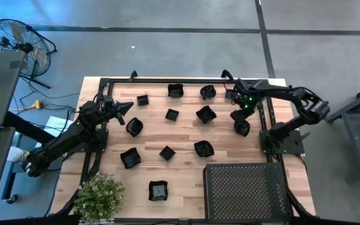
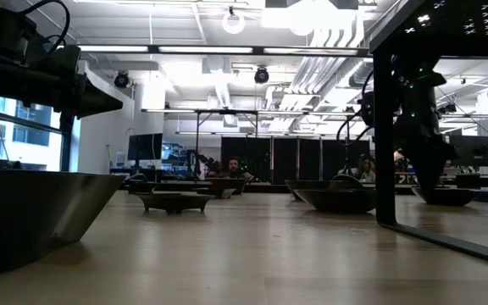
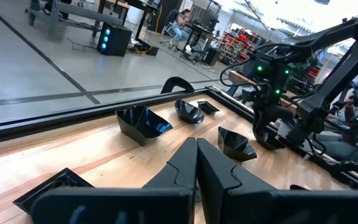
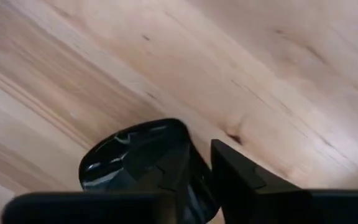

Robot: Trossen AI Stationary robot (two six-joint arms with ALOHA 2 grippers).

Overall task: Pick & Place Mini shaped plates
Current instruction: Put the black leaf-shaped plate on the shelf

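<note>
Wood worktop (image 1: 186, 134) with a black frame around its edge; large perforated black tray (image 1: 245, 190) sits at the near-right corner, potted plant (image 1: 99, 197) at the near-left corner. Left arm reaches in from the left side, left hand (image 1: 125, 107) above the worktop near the far-left dishes, fingers (image 3: 194, 168) pressed together, closed on nothing. Right arm comes from the right edge and bends down over the right part of the worktop; right hand (image 1: 239, 118) points down at the board, and the right wrist view shows a glossy black dish (image 4: 138, 155) between its fingers (image 4: 241, 174), closing on the rim. In the high view that dish (image 1: 242, 128) shows just below the hand, near the frame on the right, still on the wood. The other mini shaped plates (image 1: 167, 134) are scattered over the middle of the worktop, all apart from each other: four along the far edge, three in the next row, three nearer, one alone (image 1: 158, 190) by the near edge between plant and tray. Floor fan (image 1: 17, 40) stands off the worktop, far left.
</note>
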